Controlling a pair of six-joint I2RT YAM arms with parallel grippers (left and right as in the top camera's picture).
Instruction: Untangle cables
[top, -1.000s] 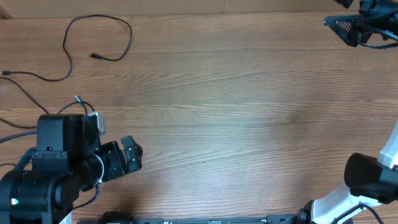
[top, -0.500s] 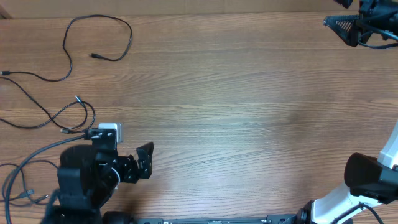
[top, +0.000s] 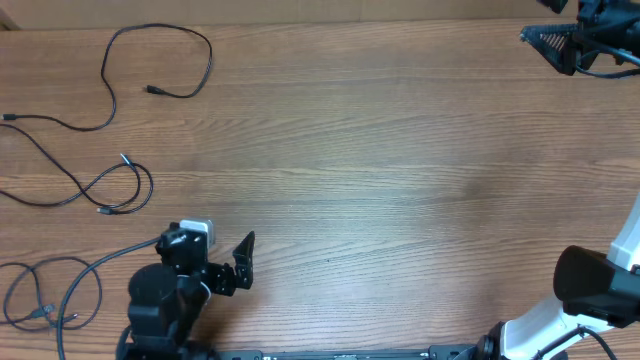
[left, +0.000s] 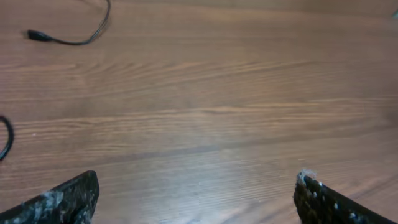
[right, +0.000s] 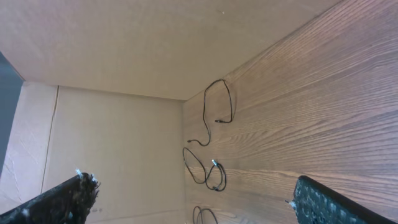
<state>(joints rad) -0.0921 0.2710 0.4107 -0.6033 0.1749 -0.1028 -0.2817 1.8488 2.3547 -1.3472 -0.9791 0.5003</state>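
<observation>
Far left on the worktop (top: 400, 150), all three cables (top: 149, 186), laid apart with no crossings visible. Farthest back, the upper cable (top: 152, 90), arched open, plug end pointing left. Nearer, the middle cable (top: 104, 210), running roughly left to right from the edge into a small loop. Nearest, the lower coil (top: 38, 311), rounded up by the front-left corner.

Just right of that coil, the left gripper (top: 235, 268): fingers spread wide, empty, over bare wood. In its wrist view, nothing between them. Ahead and to the left, only the upper cable's plug end (left: 37, 35), plus a sliver of loop at the left edge.

Far across, at the back-right corner, the right gripper (top: 535, 20): fingers likewise wide apart and empty, well apart from every strand.

Judging by this, little left to separate. For any further pull, better the left arm, being much nearer. Calls for a reach leftward, and probably a wrist turn to close across a strand, not along it.
</observation>
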